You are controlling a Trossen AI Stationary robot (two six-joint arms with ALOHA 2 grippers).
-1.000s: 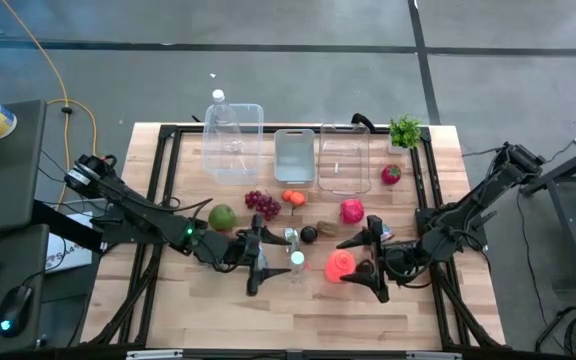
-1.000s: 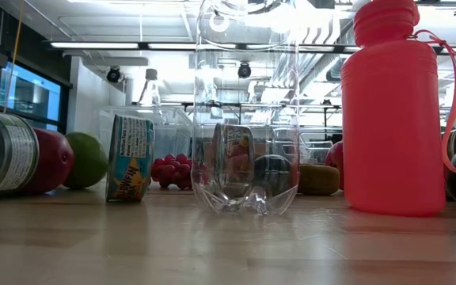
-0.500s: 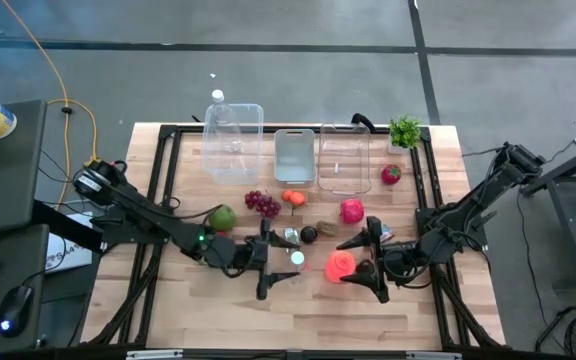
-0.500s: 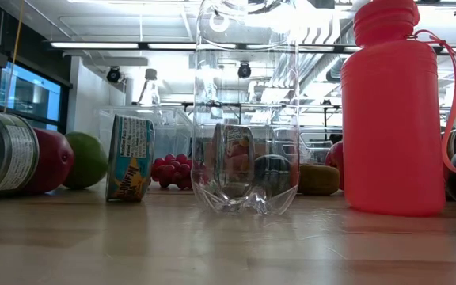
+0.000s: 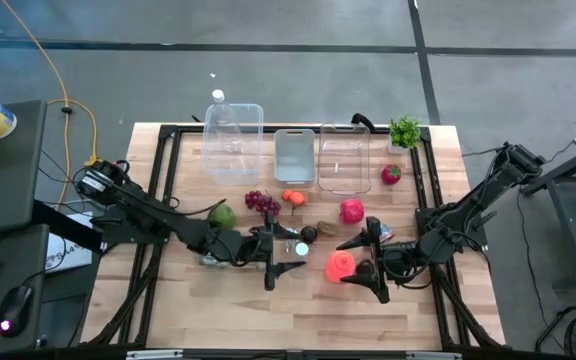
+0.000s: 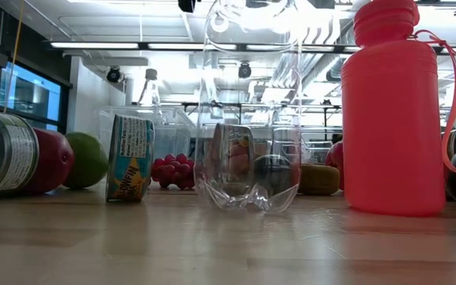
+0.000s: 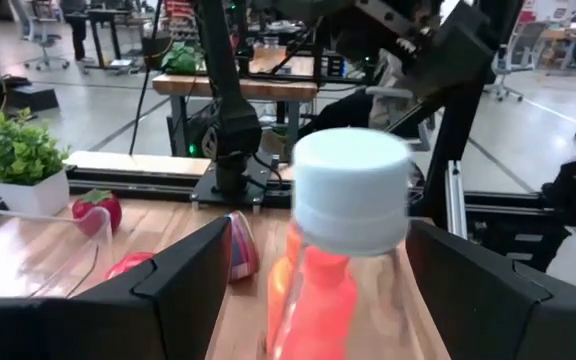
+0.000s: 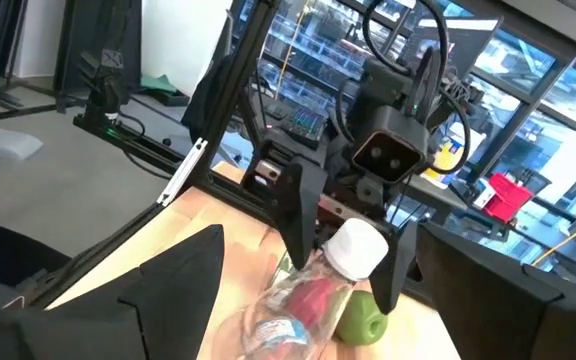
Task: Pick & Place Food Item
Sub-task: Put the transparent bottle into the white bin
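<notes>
Left gripper [image 5: 286,257] straddles the clear bottle [image 5: 294,249] mid-tabletop, fingers wide apart.
Centre the neck between both fingers before closing, or it may tip. Right gripper [image 5: 375,262] waits open beside the pink bottle [image 5: 340,265].

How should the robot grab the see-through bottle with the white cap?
Probably just below the white cap, on the narrow neck of the clear bottle. It stands upright with its wide body low down, so a level approach from the side suits it. The left pincer is placed that way, open, one finger on each side of the neck.
</notes>
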